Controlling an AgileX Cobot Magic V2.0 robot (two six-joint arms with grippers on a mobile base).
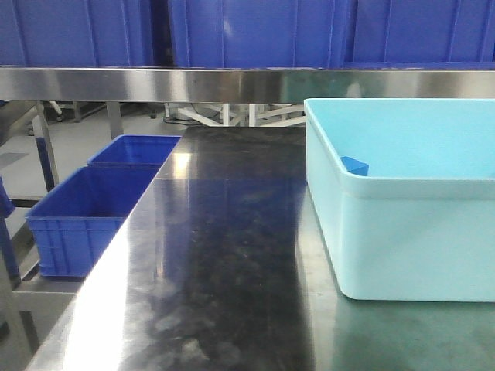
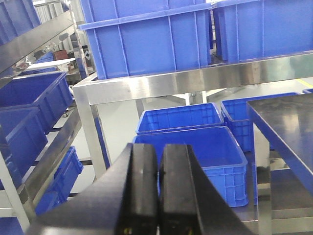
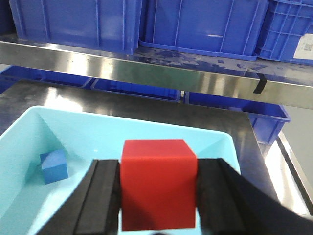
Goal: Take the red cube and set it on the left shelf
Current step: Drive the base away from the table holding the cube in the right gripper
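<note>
The red cube (image 3: 158, 196) is clamped between the black fingers of my right gripper (image 3: 159, 165), held above the light-blue tub (image 3: 222, 142). In the left wrist view my left gripper (image 2: 159, 147) is shut with nothing between its pads, pointing out past the table's left edge. At the far left of that view stands a steel rack with sloping tiers (image 2: 53, 149) carrying blue crates; it looks like the left shelf. Neither gripper shows in the front view, and the cube is out of sight there.
A small blue block (image 3: 54, 166) lies in the tub (image 1: 402, 232) on the dark-topped steel table (image 1: 224, 255). A steel rail (image 1: 232, 83) with big blue crates (image 1: 255, 31) spans the back. Two open blue crates (image 1: 85, 216) sit low beside the table's left edge.
</note>
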